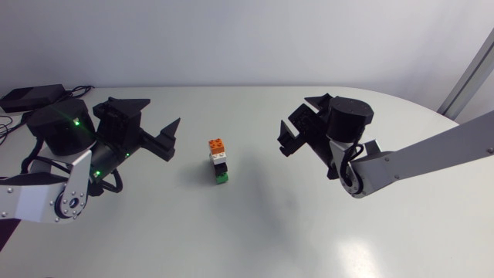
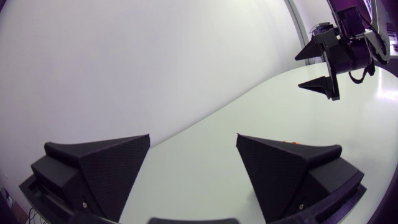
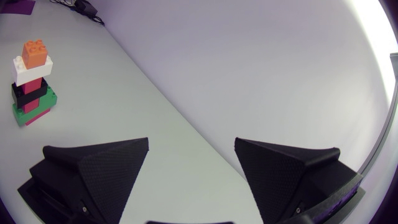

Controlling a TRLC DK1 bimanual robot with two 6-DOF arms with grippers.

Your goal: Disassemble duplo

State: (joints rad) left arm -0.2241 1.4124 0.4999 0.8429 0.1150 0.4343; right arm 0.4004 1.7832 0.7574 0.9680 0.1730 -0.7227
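A small duplo tower (image 1: pixel 219 161) stands upright in the middle of the table: orange brick on top, then white, red and black, with green above a red base. The right wrist view shows the same tower (image 3: pixel 32 83) off to the side of my right gripper (image 3: pixel 191 155), well ahead of it. My left gripper (image 1: pixel 158 130) hovers left of the tower, open and holding nothing. My right gripper (image 1: pixel 297 127) hovers right of it, also open and holding nothing. In the left wrist view my left gripper (image 2: pixel 193 155) faces the far right gripper (image 2: pixel 318 68); a sliver of orange (image 2: pixel 289 142) peeks over one finger.
The white table (image 1: pixel 255 232) curves away at the right. A black box (image 1: pixel 31 96) with cables lies at the table's back left corner, behind my left arm.
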